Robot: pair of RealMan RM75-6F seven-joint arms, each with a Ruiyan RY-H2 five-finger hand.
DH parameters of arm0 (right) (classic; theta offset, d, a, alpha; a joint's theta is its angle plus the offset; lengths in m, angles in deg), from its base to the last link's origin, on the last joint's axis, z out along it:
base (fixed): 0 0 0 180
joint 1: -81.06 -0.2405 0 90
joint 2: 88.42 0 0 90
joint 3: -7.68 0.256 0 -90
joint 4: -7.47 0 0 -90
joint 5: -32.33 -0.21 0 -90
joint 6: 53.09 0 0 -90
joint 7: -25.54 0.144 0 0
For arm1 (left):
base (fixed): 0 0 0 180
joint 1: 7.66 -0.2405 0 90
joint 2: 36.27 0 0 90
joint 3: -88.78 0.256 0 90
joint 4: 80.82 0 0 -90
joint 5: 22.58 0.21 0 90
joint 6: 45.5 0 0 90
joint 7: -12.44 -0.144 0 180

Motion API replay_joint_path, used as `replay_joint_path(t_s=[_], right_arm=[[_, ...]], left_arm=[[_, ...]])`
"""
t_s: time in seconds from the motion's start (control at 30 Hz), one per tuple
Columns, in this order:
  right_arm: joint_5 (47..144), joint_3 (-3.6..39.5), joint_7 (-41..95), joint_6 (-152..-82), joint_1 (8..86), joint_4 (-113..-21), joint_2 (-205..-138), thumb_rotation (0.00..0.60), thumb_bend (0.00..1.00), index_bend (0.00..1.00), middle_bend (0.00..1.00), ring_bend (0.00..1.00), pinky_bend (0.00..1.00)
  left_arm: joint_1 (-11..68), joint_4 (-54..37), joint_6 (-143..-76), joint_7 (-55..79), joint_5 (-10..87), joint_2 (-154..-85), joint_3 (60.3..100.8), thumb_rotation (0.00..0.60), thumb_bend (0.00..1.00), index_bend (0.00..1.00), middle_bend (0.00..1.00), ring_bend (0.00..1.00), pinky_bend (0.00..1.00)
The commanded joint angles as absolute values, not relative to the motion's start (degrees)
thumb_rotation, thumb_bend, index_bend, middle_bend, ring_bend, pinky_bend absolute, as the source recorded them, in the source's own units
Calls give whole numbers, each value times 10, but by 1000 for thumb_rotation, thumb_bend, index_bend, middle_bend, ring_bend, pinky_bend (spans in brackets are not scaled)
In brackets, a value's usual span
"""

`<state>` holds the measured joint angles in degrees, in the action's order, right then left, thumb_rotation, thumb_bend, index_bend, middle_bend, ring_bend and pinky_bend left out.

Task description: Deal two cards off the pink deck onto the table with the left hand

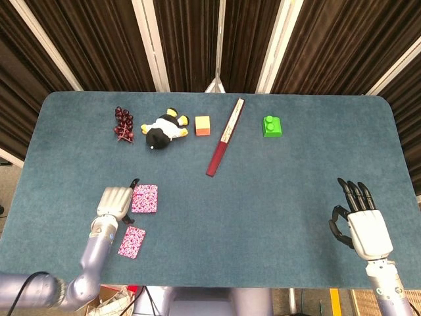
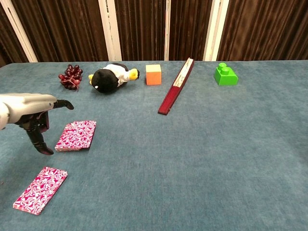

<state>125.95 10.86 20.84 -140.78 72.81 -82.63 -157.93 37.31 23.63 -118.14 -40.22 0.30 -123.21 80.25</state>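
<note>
The pink deck (image 1: 145, 198) (image 2: 77, 135) lies flat on the blue table, left of centre. One pink card (image 1: 132, 241) (image 2: 40, 189) lies by itself nearer the front edge, below the deck. My left hand (image 1: 114, 201) (image 2: 30, 111) hovers just left of the deck, fingers together and angled forward, thumb apart, holding nothing; one finger reaches past the deck's far left corner. My right hand (image 1: 366, 226) rests open at the front right, far from the cards, and shows only in the head view.
Along the back stand a bunch of dark grapes (image 1: 123, 124), a penguin plush (image 1: 164, 129), an orange cube (image 1: 202, 125), a long dark red folded fan (image 1: 224, 137) and a green brick (image 1: 272, 126). The table's front edge (image 1: 210, 284) runs close to the single card.
</note>
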Motion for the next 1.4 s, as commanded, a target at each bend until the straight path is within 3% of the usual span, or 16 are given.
replay_joint_path(t_s=[0.03,0.6,0.9,1.4], right_arm=[[1260,108,209,-1408,728,-827,-1579,600,488,0,0,0,36],[1260,108,214,-1406,727,-829,-1578,600,487,0,0,0,36],[1261,108,214,-1407,727,-829,-1577,600,488,0,0,0,36],[1260,107,212,-1408,728,-829,-1577,600,489,0,0,0,36]], left_arm=[[387,211,-1181,-411,-20,-1252,788,600,125,102,931,888,999],[413,136,-1162,-418,-67,-1308,771,600,165,185,933,889,999],[411,133,-1166,-402,-45,-1317,775,600,361,397,951,904,1000],[387,210,-1191,-363,23,-1255,776,600,361,411,952,904,1000]])
